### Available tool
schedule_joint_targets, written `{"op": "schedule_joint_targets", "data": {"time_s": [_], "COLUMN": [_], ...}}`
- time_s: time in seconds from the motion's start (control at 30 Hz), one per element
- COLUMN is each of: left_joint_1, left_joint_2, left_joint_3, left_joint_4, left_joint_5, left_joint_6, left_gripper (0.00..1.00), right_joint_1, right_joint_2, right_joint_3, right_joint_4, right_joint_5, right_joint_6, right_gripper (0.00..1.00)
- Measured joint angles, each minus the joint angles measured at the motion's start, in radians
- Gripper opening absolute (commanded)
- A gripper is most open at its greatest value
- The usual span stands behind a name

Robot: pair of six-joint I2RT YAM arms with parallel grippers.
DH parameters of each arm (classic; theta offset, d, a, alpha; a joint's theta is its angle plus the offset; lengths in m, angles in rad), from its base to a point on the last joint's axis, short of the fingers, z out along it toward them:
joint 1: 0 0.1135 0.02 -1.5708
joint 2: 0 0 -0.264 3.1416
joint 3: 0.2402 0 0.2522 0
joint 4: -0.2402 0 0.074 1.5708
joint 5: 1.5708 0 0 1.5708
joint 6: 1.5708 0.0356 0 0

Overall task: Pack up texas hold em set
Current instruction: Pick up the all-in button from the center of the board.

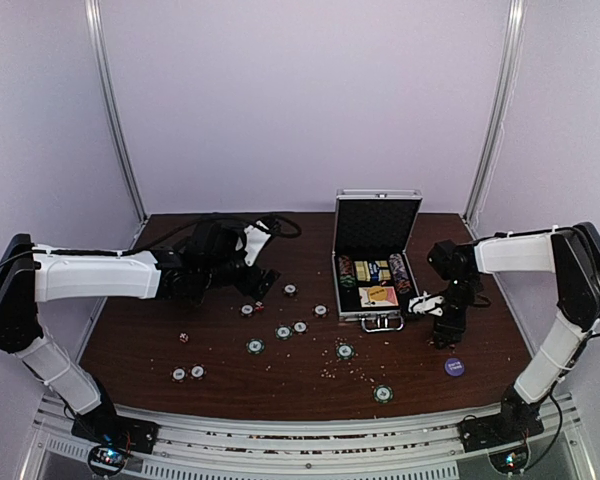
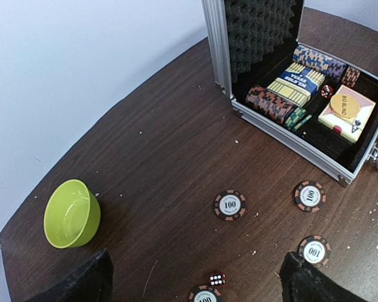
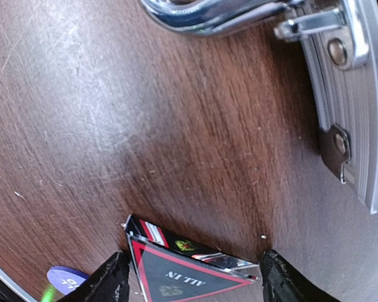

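The silver briefcase [image 1: 378,318] stands open at centre right, lid up; it holds chip rows, card boxes and a yellow button [image 2: 343,107]. Several chips lie loose on the table, such as one [image 1: 290,290] and another [image 1: 345,351]. My left gripper [image 1: 242,272] is open and empty above a red die [image 2: 217,279] and a 100 chip [image 2: 230,204]. My right gripper [image 1: 442,318] points down just right of the case handle [image 3: 208,16]. It is shut on a black-and-red "ALL IN" triangle [image 3: 183,274], just above the table.
A lime-green bowl [image 2: 71,212] sits at the back left, hidden behind my left arm in the top view. A blue round button [image 1: 454,367] lies near the front right. Another die [image 1: 183,337] and small crumbs dot the brown table [image 1: 130,350].
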Motion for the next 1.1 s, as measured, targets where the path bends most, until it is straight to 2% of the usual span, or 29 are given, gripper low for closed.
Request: {"op": "schedule_joint_targets", "data": {"time_s": [0.7,0.93,1.1], "left_joint_1": [0.0,0.0,0.0], "left_joint_2": [0.0,0.0,0.0], "left_joint_3": [0.0,0.0,0.0], "left_joint_4": [0.0,0.0,0.0], "left_joint_5": [0.011,0.014,0.014], "left_joint_6": [0.0,0.0,0.0], "left_gripper": [0.94,0.94,0.94], "right_joint_1": [-0.003,-0.006,-0.006], "right_joint_2": [0.004,0.006,0.011], "right_joint_3": [0.0,0.0,0.005], "right_joint_4": [0.007,0.004,0.002], "right_joint_5": [0.025,0.024,0.024], "right_joint_6": [0.081,0.096,0.1], "right_gripper": [0.72,0.67,0.6]}}
